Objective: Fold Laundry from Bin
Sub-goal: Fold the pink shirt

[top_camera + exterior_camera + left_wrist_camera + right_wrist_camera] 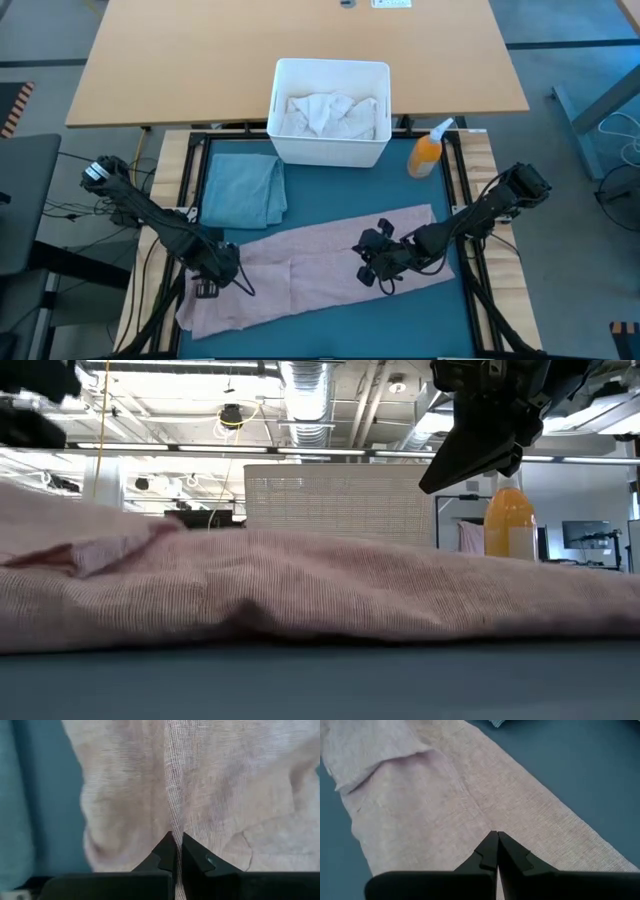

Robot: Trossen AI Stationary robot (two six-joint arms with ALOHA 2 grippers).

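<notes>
A dusty pink shirt (320,265) lies spread slantwise on the teal mat (330,190), from the near left to the far right. My left gripper (215,268) is over its left part, shut on the cloth (172,795). My right gripper (375,262) is shut and hovers above the shirt's middle (470,805), touching nothing; the low view shows this gripper (450,475) well clear of the cloth (320,590). The white bin (330,150) stands at the mat's far edge with white cloth pieces (325,112) inside. My left gripper pinches a narrow raised fold of the pink shirt (173,822) between its two fingertips (167,847), coming from above. The fold runs straight away from the fingers as a drawn ridge. The rest of the shirt lies on the mat.
A folded blue-grey garment (245,190) lies on the mat's far left, beside the bin. An orange spray bottle (428,152) stands to the right of the bin; it also shows in the low view (510,525). A wooden table (200,70) lies beyond.
</notes>
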